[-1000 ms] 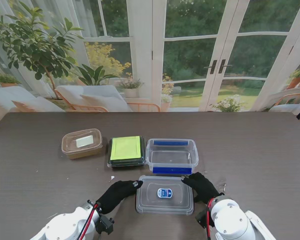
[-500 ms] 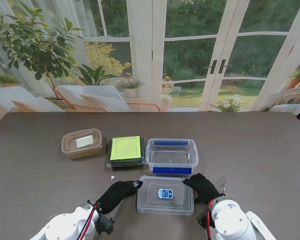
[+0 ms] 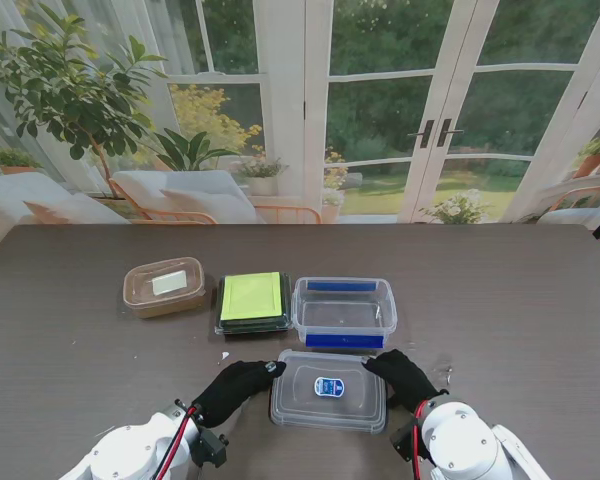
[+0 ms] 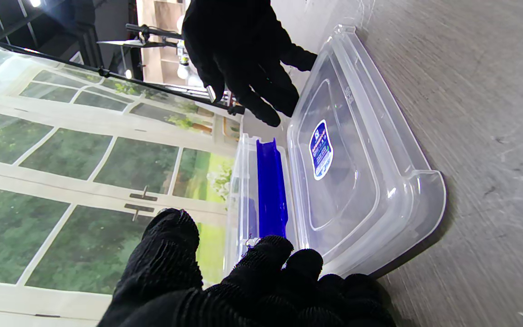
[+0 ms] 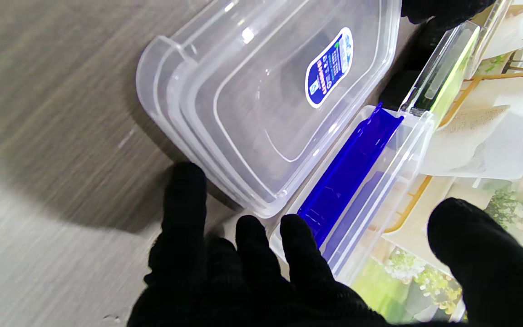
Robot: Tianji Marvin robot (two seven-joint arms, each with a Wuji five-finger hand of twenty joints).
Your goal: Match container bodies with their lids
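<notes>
Left hand (image 3: 236,386) and right hand (image 3: 404,372), fingers spread, flank the clear rectangular plastic lid (image 3: 328,390), apparently touching its ends; lift level onto blue-latched clear container (image 3: 344,311).

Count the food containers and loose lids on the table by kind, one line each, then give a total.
Open clear box with blue clips: 1
Closed brown tub: 1
Closed black box with green lid: 1
Loose clear lid: 1
Total: 4
</notes>
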